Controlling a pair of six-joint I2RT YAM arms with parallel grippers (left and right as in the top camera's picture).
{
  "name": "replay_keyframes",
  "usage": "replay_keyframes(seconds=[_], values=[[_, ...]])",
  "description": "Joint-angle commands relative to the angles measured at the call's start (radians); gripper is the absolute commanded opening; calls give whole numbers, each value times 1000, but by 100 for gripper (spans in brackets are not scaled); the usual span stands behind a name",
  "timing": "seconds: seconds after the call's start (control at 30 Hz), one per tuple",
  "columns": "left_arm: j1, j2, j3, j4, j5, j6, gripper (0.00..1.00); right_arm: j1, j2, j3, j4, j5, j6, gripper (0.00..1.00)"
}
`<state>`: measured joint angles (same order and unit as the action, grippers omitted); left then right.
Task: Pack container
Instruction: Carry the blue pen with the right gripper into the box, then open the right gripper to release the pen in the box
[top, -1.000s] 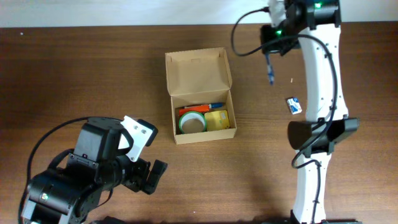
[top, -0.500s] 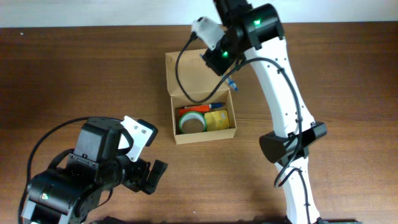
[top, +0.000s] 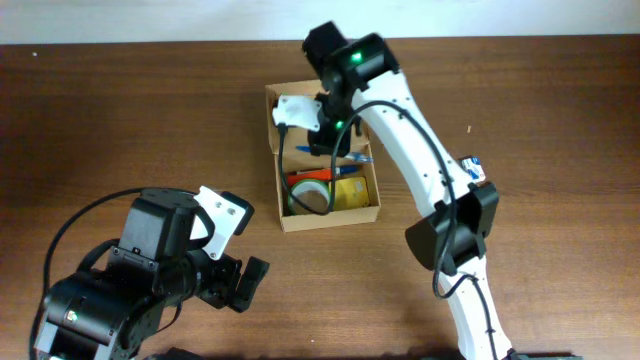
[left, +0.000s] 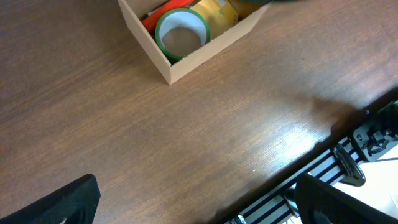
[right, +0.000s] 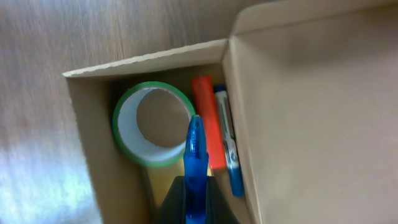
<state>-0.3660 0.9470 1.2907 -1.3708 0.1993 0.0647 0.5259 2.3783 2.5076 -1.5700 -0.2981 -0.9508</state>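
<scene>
Right wrist: what's the right end effector holding?
— A blue pen, pinched tight; the open container lies right below.
— And the left end effector?
— Spread wide, container ahead on the counter.

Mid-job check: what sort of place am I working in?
Probably a lab workbench: wood-grain table, box of stationery with a tape roll, metal rails along the table's edge.
</scene>
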Motion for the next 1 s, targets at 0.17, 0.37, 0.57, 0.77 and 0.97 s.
replay_keyframes(seconds=[0.17, 0.37, 0.57, 0.77, 0.97], values=[[2, -6, 3, 0, 14, 19, 100, 48, 0, -187, 171, 108, -89, 4], [2, -6, 3, 0, 14, 20, 100, 56, 0, -243, 259, 150, -90, 4], [2, -6, 3, 0, 14, 20, 100, 56, 0, -261, 305, 150, -93, 4], [2, -6, 3, 0, 14, 20, 100, 56, 0, -262, 307, 150, -93, 15], [2, -6, 3, 0, 14, 20, 99, 56, 0, -262, 306, 153, -92, 29]])
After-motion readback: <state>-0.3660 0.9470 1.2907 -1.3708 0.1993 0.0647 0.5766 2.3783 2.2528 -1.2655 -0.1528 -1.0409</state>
